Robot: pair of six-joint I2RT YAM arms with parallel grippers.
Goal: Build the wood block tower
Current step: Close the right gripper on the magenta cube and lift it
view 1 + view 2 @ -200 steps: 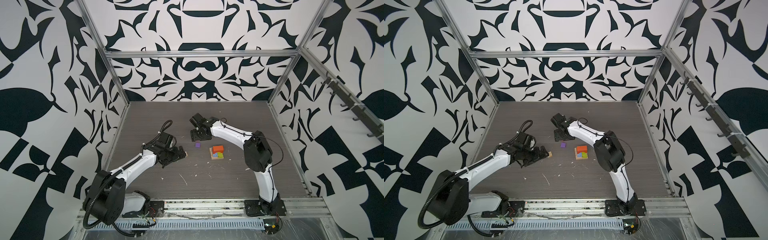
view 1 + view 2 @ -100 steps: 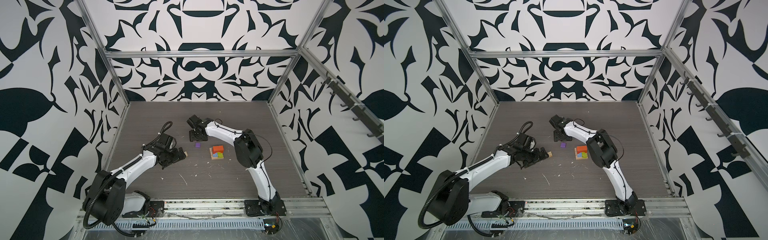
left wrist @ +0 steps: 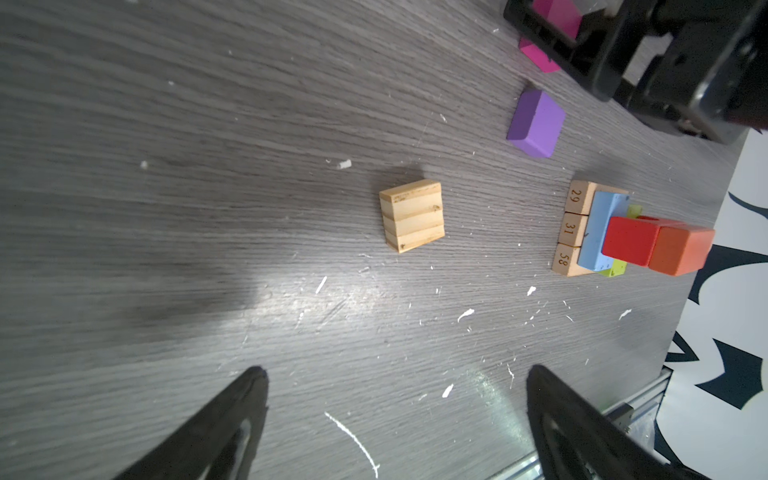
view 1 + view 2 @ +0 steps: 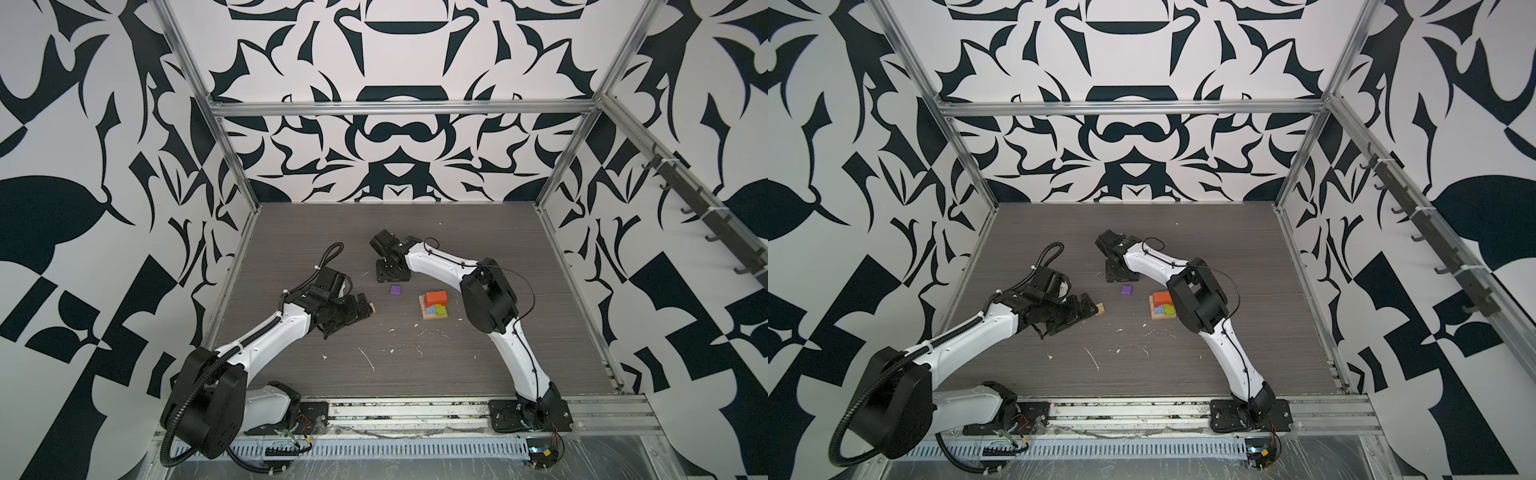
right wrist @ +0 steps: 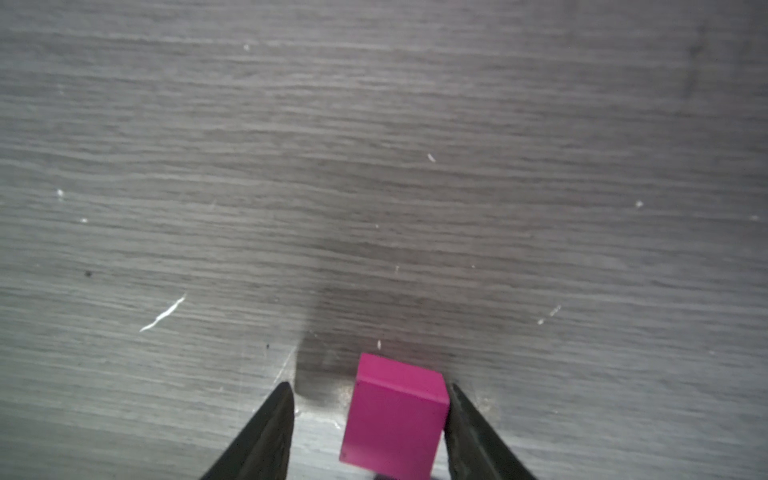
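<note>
Numbers 29, 31 and 58 are marked on the ends of the three tan planks (image 3: 571,228) that lie side by side as the base of the tower (image 4: 435,305), seen in the left wrist view; no other writing can be read. On the planks lies a blue piece (image 3: 598,232), with a lime piece (image 3: 615,268) showing past its edges. On top sit a red block (image 3: 629,241) and an orange block (image 3: 681,249), end to end and touching. In both top views the tower stands near the middle of the grey wood-grain table (image 4: 457,365), close by the right arm's elbow. A purple block (image 4: 395,289) lies on the table apart from the tower, between it and the right gripper (image 4: 390,272). That gripper points down at the table with its jaws round a magenta block (image 5: 395,415). One finger touches the block's side and the other stands clear of it with a gap, so the block is not clamped. The left gripper (image 3: 397,370) is spread wide, low over the table, holding nothing. A tan block (image 3: 411,216) with two grooves across its face rests on the table just beyond its fingertips, well apart from the tower. White flecks (image 4: 368,359) dot the table
</note>
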